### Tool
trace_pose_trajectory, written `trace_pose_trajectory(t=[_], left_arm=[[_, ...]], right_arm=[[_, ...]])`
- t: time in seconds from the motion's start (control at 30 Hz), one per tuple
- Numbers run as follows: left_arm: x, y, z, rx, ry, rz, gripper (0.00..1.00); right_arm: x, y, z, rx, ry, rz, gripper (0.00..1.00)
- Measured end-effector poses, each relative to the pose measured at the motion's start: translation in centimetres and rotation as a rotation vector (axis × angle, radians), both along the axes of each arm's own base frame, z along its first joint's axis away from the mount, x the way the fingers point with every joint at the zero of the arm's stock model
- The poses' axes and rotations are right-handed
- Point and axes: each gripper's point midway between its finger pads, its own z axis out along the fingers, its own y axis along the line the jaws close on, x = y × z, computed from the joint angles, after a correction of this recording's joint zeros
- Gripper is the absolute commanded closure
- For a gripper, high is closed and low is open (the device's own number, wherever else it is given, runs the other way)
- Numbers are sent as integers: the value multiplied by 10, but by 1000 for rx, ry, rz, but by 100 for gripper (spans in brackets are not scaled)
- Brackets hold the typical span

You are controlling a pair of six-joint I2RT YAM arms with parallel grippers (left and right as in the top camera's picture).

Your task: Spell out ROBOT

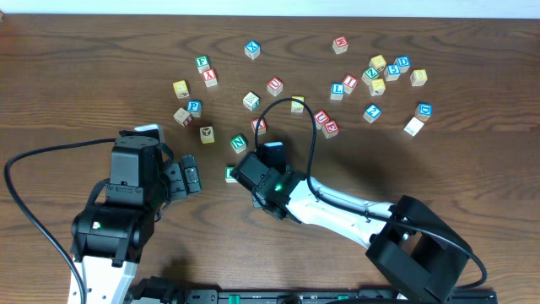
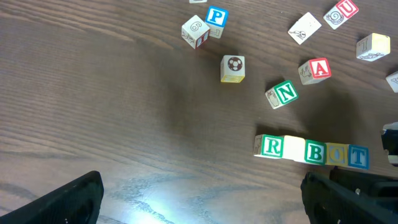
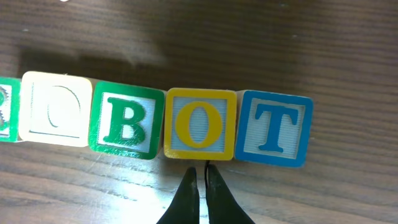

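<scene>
**Item 1 – word row, five cubes.** Set about the middle of the surface point(image 1: 76, 76), between the two arms, well short of the far edge. In line and side by side, letters up:
- R cube point(image 2: 270, 146), green letter, at one end
- pale cube point(image 3: 56, 109), cream face with a faint O outline, touching its neighbours
- B cube point(image 3: 127, 124), green letter and border
- O cube point(image 3: 200, 124), yellow letter and border
- T cube point(image 3: 275, 129), blue letter, at the other end

Row slightly bowed, no visible gaps. Mostly hidden under the right arm in the overhead view.

**Item 2 – right gripper point(image 3: 201, 177).** Fingers pressed together, nothing between them. Tips pointed at the near side of the O cube, right at its lower edge. Contact not clear.

**Item 3 – left gripper point(image 2: 200, 186).** Spread wide, holding nothing, over bare wood. Just beside the R end of the row, apart from it.

**Item 4 – loose cubes, beyond the row toward the far edge.**
- N cube point(image 2: 283, 94), green, tilted out of square, nearest the row
- A cube point(image 2: 316, 70), red, just past it
- ball cube point(image 2: 233, 68), yellow-sided with a football picture
- P cube point(image 2: 216, 18), blue, touching a cube marked 6

**Item 5 – further cubes.** Scattered along the far edge and toward the far right corner.
</scene>
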Motion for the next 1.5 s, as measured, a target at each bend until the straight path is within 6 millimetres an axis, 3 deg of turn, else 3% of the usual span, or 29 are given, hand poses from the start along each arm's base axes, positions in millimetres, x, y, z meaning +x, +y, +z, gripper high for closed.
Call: trace_pose_trajectory(t=[0.43, 1.03, 1.23, 1.5], left_arm=[[0, 0, 0, 0, 0, 0, 0], [0, 0, 0, 0, 0, 0, 0], [0, 0, 0, 0, 0, 0, 0], [0, 0, 0, 0, 0, 0, 0]], right_arm=[[-12, 11, 0, 6, 9, 40, 99], [-15, 5, 0, -21, 18, 54, 99], [-16, -1, 31, 2, -19, 49, 99], [-10, 1, 88, 116, -120, 40, 99]])
